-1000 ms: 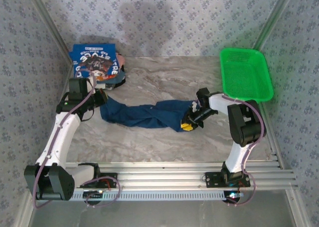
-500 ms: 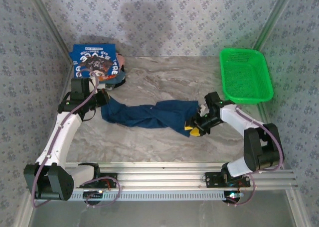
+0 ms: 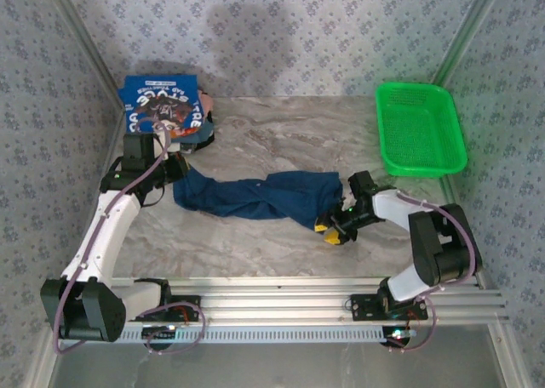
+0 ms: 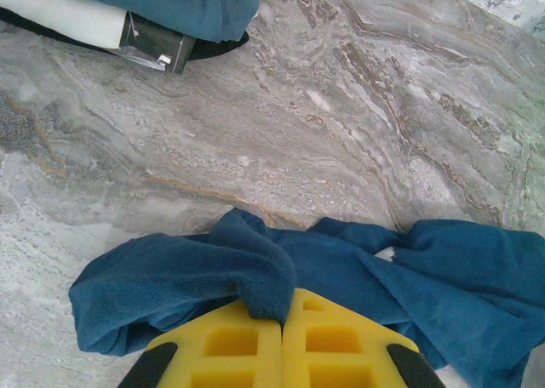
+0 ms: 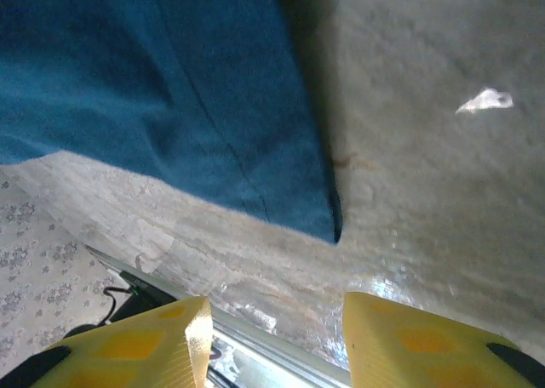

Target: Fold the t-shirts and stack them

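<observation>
Recorded from above: grey-veined marble table [image 3: 281,141], boxed in by patterned walls [image 3: 281,31] at back and sides.

Logged dark navy t-shirt [image 3: 255,196] as unfolded, bunched into a long rumpled band across the middle of the table, running left to right between the two arms. Print not readable in this bunched state. Left end raised slightly; right end flat on the marble.

Noted green mesh basket [image 3: 421,133] at the back-right corner, well apart from the navy cloth.

Noted brighter blue t-shirt [image 3: 162,103] folded at the back-left corner, white lettering and dark graphic facing up, with something darker beneath its near edge. Near the left arm, apart from the navy band.

Checked left gripper [image 3: 174,168]: sitting at the left end of the band. Via left wrist camera [image 4: 283,307]: yellow fingers [image 4: 341,345] pressed together, a fold of the navy t-shirt [image 4: 443,269] pinched between them, the rest of the cloth trailing right over the marble.

Checked right gripper [image 3: 332,228]: low over the table, just beside the right end of the band. Via right wrist camera [image 5: 277,320]: yellow fingers [image 5: 145,341] spread wide, bare marble between them, nothing held. Navy hem [image 5: 170,90] lying ahead of the fingertips, apart from them.
</observation>
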Available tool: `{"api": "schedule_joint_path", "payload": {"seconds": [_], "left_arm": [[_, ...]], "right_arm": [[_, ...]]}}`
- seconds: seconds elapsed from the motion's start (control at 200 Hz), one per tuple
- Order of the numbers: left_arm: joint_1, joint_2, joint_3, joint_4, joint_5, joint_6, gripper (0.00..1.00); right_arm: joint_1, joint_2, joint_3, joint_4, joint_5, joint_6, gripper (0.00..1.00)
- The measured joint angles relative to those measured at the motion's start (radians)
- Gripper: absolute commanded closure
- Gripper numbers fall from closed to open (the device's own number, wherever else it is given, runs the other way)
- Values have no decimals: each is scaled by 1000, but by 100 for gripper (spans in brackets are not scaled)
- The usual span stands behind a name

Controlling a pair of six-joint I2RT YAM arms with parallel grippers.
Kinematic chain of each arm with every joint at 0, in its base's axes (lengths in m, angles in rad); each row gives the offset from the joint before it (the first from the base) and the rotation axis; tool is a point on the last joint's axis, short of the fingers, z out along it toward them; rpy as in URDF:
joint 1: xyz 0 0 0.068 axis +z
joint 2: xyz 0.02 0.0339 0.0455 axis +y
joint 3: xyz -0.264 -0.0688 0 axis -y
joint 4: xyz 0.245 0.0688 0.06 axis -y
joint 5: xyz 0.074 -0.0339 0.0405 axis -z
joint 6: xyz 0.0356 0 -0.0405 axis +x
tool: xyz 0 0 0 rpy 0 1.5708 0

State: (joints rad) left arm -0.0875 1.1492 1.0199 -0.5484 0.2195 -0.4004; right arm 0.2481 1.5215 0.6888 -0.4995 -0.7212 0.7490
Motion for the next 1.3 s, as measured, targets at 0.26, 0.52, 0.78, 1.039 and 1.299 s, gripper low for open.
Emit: {"api": "schedule_joint_path", "payload": {"seconds": [0.26,0.52,0.78,1.039,1.299], "left_arm": [[-1,-2,-6,0,0,0,100],[-1,-21,-39,2,-1,0,100],[0,-61,-67,-1,-4,1,100],[0,-70,-73,0,-8,8,100],[2,-71,-77,-1,-8,8,100]], "right_arm": [[24,70,77,-2,46,3,53],[98,150,214,-92,149,-16,54],[164,184,320,-249,267,-68,54],[230,192,418,-377,394,-138,51],[290,277,434,-418,480,-171,46]]}}
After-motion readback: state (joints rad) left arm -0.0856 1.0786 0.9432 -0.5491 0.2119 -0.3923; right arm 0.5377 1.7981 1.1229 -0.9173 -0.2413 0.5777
